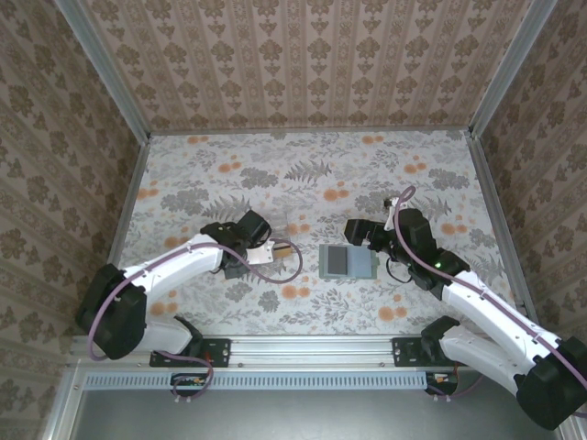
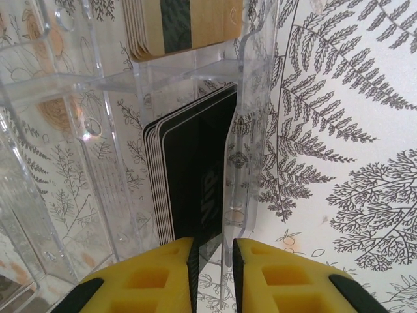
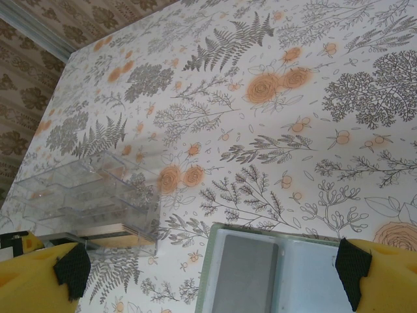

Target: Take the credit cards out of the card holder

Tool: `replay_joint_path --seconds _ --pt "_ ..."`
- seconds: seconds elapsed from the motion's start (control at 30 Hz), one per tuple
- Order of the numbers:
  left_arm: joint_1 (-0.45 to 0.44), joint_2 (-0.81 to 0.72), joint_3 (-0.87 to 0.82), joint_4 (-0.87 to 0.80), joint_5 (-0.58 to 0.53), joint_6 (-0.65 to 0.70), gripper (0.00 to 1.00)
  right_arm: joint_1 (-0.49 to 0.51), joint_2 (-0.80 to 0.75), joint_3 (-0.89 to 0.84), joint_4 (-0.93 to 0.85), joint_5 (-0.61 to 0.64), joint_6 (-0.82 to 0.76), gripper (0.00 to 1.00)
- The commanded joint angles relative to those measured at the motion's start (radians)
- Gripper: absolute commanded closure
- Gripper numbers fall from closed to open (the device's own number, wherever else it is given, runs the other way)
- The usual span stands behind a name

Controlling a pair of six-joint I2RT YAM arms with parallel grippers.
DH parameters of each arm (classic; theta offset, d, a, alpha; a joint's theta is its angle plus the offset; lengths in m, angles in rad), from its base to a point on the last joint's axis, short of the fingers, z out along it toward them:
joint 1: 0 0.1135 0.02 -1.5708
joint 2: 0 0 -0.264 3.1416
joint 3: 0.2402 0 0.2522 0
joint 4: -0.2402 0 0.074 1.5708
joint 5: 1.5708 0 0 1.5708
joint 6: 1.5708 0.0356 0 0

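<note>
The left gripper (image 2: 214,253) has its jaws barely parted around the near edge of a black credit card (image 2: 195,176) — gripped or loose, I cannot tell. Light, stiff and slick, it is best pinched across its flat faces. It stands on edge in the clear case (image 2: 255,130), long axis running straight ahead of the jaws. The right gripper (image 3: 212,270) is spread wide and empty, well above the table.

We see the left arm (image 1: 174,266) and the right arm (image 1: 486,307) built of white tubular links with black joint housings, a thin purplish cable (image 1: 401,203) looping loosely along each. A small green light (image 1: 438,266) glows on the right arm's black housing. The left gripper (image 2: 214,251) has blocky yellow fingers (image 2: 156,280) with shallow rectangular recesses, while the right gripper (image 3: 214,270) has yellow fingers with black pads (image 3: 71,270).
</note>
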Motion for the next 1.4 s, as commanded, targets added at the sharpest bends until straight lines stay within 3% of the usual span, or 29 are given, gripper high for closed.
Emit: replay_joint_path --seconds 0.0,0.3,1.1,1.37 --pt "-0.005 0.007 0.005 0.002 -0.034 -0.007 0.76 -0.002 -0.001 -0.012 0.006 -0.015 0.013 0.00" --pt "-0.001 0.029 0.011 0.035 -0.112 -0.012 0.73 -0.002 0.000 -0.013 0.008 -0.020 0.012 0.00" --pt "0.003 0.009 0.048 -0.004 -0.140 -0.056 0.73 -0.002 0.002 -0.016 0.011 -0.023 0.012 0.00" --pt "0.002 -0.088 0.145 -0.069 -0.124 -0.213 0.73 -0.004 0.002 -0.013 0.006 -0.022 0.005 0.00"
